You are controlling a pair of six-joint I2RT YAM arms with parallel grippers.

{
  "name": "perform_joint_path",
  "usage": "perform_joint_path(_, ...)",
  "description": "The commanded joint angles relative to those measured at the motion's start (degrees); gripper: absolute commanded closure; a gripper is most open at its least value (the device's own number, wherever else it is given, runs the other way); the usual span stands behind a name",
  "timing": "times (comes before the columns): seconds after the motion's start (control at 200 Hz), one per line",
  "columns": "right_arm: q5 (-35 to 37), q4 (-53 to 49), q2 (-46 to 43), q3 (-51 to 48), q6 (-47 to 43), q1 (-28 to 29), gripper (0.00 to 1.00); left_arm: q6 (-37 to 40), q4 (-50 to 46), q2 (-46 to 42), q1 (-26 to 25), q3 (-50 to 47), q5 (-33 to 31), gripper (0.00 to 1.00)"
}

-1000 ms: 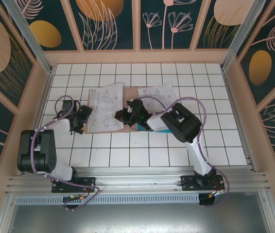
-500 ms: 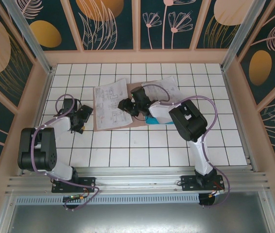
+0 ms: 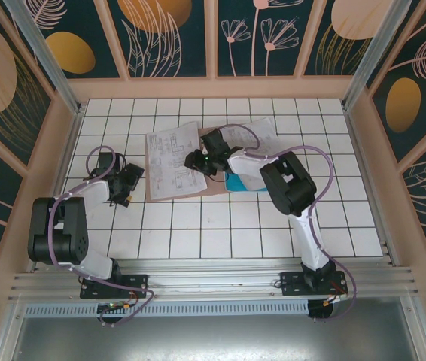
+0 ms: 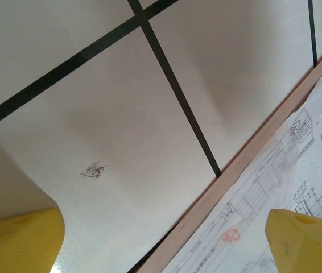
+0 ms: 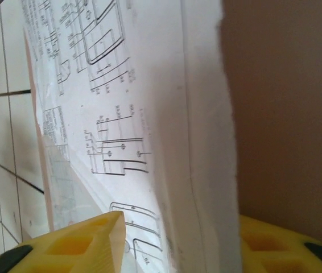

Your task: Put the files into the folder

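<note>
A pinkish-brown folder (image 3: 205,189) lies flat mid-table with printed white files (image 3: 169,159) on top of it. Another printed sheet (image 3: 262,134) and a cyan-blue sheet (image 3: 235,183) lie at its right, partly under the right arm. My right gripper (image 3: 198,160) is at the right edge of the files on the folder. In the right wrist view the raised edge of those sheets (image 5: 201,142) stands between its spread yellow fingers (image 5: 87,242), with brown folder card (image 5: 286,114) behind. My left gripper (image 3: 126,183) is open, low over the tiles beside the folder's left edge (image 4: 246,165).
The table is white tile with dark grout (image 4: 172,91), walled by peach-coloured panels (image 3: 213,88) on three sides. The right arm (image 3: 284,180) stretches across the middle of the table. Open tiles (image 3: 198,241) lie in front of the folder.
The right gripper has moved away from the bases along the sheets' right edge. The folder and sheets have shifted and turned slightly. The left arm has barely moved.
</note>
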Motion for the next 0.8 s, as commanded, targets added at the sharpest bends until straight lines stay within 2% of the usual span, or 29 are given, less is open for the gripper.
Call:
perform_joint_path(0.0, 0.8, -1.3, 1.6, 0.3, -2.6, -1.4, 0.63, -3.5, 6.1, 5.0, -5.4, -1.5, 15.3, 0.09)
perform_joint_path(0.22, 0.8, -1.1, 1.4, 0.1, -3.5, -1.4, 0.63, -5.4, 6.8, 4.1, -7.6, -0.2, 15.9, 0.1)
perform_joint_path(0.3, 1.4, -0.3, 0.5, -1.0, -3.5, -1.4, 0.67, -5.7, 7.1, 3.9, -8.2, 0.3, 15.8, 0.11)
perform_joint_path(0.4, 2.1, -0.7, 0.3, -0.9, -4.0, -1.5, 0.68, -6.2, 7.8, 4.4, -8.8, 0.5, 16.0, 0.13)
perform_joint_path(0.53, 1.9, -0.3, 0.2, -1.3, -4.0, -1.4, 0.89, -6.4, 8.9, 5.5, -9.1, 0.0, 16.0, 0.15)
perform_joint_path(0.58, 1.7, 0.0, 0.3, -1.5, -3.7, -1.4, 0.94, -6.2, 9.0, 6.0, -9.1, -0.1, 15.8, 0.15)
perform_joint_path(0.66, 1.3, 0.4, 0.3, -1.7, -3.3, -1.4, 1.0, -5.8, 8.9, 6.6, -9.2, -0.7, 15.5, 0.15)
perform_joint_path(0.796, 0.8, 1.8, 0.2, -2.8, -2.1, -1.2, 1.0, -6.1, 10.4, 7.0, -9.2, -2.1, 15.9, 0.16)
